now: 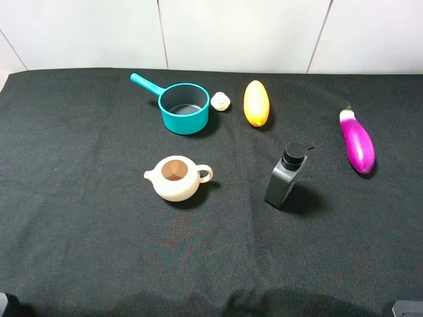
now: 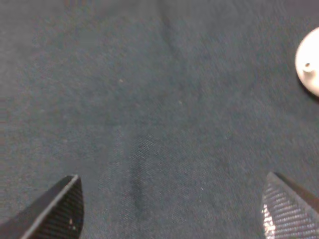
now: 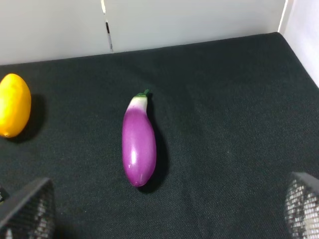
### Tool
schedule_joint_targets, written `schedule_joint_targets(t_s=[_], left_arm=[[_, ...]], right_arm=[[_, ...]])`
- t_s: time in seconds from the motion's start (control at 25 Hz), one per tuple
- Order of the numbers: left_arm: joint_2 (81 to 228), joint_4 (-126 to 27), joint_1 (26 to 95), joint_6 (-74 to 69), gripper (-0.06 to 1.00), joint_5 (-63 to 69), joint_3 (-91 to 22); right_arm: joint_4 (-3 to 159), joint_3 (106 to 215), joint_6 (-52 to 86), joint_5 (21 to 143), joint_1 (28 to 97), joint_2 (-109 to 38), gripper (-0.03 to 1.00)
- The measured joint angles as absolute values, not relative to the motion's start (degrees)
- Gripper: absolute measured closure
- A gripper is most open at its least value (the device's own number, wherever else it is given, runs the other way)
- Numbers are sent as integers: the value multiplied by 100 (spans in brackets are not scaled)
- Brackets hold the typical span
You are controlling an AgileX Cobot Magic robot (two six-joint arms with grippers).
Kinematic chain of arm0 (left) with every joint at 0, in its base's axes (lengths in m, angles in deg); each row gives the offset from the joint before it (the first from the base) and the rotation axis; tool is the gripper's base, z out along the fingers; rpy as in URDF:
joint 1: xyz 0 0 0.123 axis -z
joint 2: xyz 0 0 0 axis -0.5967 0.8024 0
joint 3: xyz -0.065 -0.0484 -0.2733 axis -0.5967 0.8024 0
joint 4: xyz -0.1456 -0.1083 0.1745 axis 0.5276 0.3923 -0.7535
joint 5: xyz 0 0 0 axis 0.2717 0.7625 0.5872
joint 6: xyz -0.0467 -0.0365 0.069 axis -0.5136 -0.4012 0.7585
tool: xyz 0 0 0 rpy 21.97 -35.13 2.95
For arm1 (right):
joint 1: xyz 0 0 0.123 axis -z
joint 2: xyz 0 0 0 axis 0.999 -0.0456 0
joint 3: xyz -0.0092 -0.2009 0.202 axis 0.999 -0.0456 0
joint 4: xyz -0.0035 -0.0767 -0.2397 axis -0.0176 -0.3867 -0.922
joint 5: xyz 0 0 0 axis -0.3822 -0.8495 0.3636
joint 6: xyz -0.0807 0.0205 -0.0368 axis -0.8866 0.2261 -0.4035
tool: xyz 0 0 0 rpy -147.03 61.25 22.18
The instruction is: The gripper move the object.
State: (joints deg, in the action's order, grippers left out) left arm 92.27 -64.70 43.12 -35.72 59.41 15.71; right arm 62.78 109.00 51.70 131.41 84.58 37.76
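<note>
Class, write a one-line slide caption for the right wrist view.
Purple eggplant on black cloth, yellow fruit beside.

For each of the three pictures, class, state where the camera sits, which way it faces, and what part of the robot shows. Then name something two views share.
Exterior high: mounted above the near edge, looking down across the black cloth at the object beside the teal pot; only the grippers' edges in view.
Left wrist: faces bare cloth, fingertips wide apart, teapot at the frame's edge.
Right wrist: faces the back wall, fingertips wide apart.
Shared: eggplant and yellow fruit appear in the exterior high and right wrist views.
</note>
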Motion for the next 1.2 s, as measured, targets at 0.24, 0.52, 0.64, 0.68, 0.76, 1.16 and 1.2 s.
schedule_joint_targets(t_s=[0.24,0.52,0.64,0.68,0.76,1.16,1.2], left_arm=[[8752,-6434,4011,-3572,18,5961,1668],[8111,-6429,3799,-3572,18,5961,1679],[8111,-6429,3781,-3572,18,5961,1679],[8111,-6429,3781,-3572,18,5961,1679],[8111,-6429,3781,-3572,18,5961,1679],[8111,-6429,3781,-3572,18,5961,1679],[8111,-6429,3781,-3572,18,5961,1679]], right_arm=[[6278,10900,5170,13141,8458,3776,27],[6278,10900,5170,13141,8458,3776,27],[6278,10900,5170,13141,8458,3776,27],[6278,10900,5170,13141,8458,3776,27],[6278,10900,5170,13141,8458,3776,27],[6283,10900,5170,13141,8458,3776,27],[6283,10900,5170,13141,8458,3776,27]])
